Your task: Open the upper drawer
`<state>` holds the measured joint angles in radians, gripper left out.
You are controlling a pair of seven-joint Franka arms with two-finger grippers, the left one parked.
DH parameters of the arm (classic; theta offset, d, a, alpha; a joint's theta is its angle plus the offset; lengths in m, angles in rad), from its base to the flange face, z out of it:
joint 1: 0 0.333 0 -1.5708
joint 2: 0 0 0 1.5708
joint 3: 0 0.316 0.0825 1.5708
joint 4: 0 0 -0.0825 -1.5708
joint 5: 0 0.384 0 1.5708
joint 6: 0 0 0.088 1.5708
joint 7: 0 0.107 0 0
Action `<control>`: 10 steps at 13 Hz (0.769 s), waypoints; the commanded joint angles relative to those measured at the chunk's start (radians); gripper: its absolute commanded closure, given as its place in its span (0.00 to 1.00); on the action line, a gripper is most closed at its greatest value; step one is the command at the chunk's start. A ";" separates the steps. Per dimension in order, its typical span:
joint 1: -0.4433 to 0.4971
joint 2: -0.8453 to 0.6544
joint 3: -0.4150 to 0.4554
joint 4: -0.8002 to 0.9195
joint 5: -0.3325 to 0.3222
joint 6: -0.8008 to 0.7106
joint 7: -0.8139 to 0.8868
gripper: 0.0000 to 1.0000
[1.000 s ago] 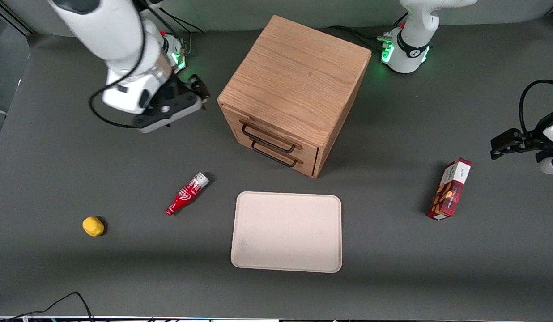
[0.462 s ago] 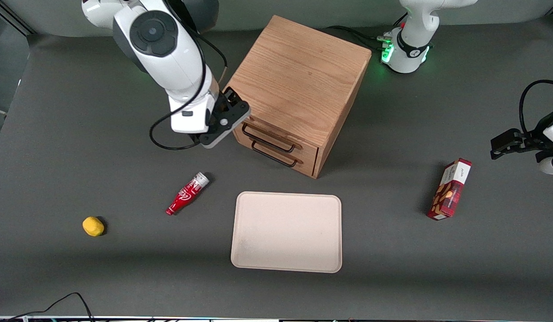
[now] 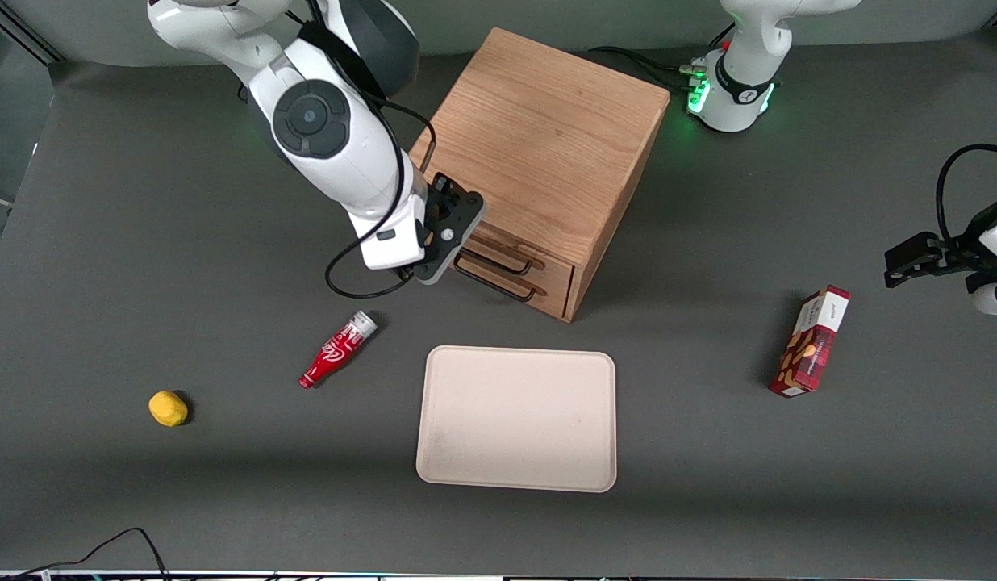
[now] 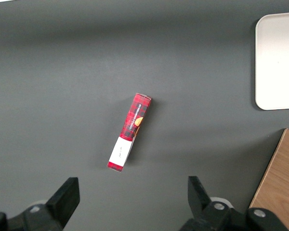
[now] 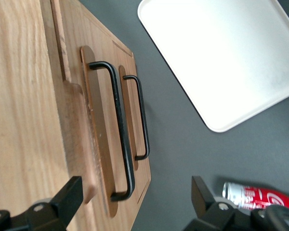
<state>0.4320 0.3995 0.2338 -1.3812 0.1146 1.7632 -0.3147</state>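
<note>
Two drawers are stacked in the front of the oak cabinet (image 3: 539, 153). The upper drawer (image 5: 94, 144) is seen fully shut, its light oak front flush with the cabinet face, and a thin black wire handle (image 5: 120, 130) is fitted across it. The lower drawer (image 5: 135, 120), with a matching black handle, is set directly beneath and is likewise shut. The cabinet is placed on the dark grey counter (image 3: 143, 242), with its front angled toward the working arm's end.

The gripper (image 5: 135, 202) is held well above the upper drawer's handle, toward the end that lies toward the working arm. The fingers (image 5: 70, 197) are spread wide apart, with the handle still well below them, and nothing is gripped.

One cream tray (image 3: 516, 418) is laid nearer the front camera than the cabinet. One red can (image 3: 337, 349) is lying beside the tray, and one yellow object (image 3: 168, 408) farther toward the working arm's end. One red box (image 3: 811, 341) is found toward the parked arm's end.
</note>
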 commanded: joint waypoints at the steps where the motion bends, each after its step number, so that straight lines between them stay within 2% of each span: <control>1: -0.004 0.042 0.002 0.025 0.057 0.030 -0.087 0.00; 5: -0.006 0.044 0.002 -0.042 0.097 0.113 -0.184 0.00; 10: -0.012 0.044 0.002 -0.108 0.100 0.202 -0.238 0.00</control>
<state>0.4291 0.4525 0.2337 -1.4572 0.1873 1.9259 -0.5112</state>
